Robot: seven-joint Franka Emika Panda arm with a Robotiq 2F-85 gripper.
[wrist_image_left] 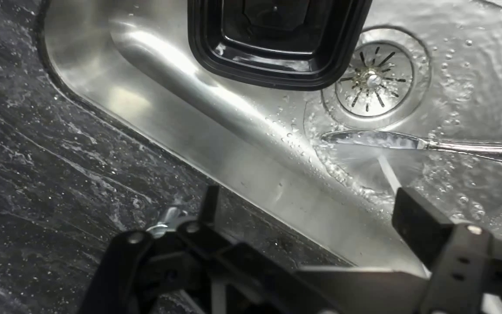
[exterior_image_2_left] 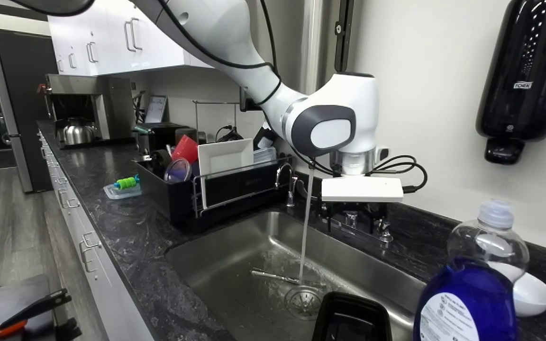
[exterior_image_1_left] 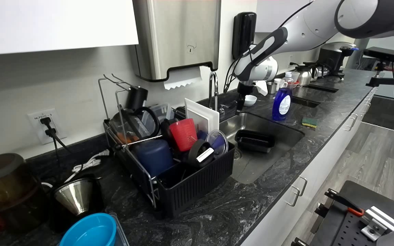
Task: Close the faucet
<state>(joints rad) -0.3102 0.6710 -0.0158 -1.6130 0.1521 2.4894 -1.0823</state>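
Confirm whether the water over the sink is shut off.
No: in an exterior view a thin stream of water is falling into the sink.

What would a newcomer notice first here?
The water stream falling into the steel sink, close by a knife. Next, the robot arm extended over the sink's edge, its open gripper hanging near a chrome tap handle. Then the color: a blue bottle on the counter beside the sink and a red cup in the black dish rack.

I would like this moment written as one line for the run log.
task: close faucet | state: not done, water running into sink | fingers: apart, contact with handle unclear | in sink: knife, black container
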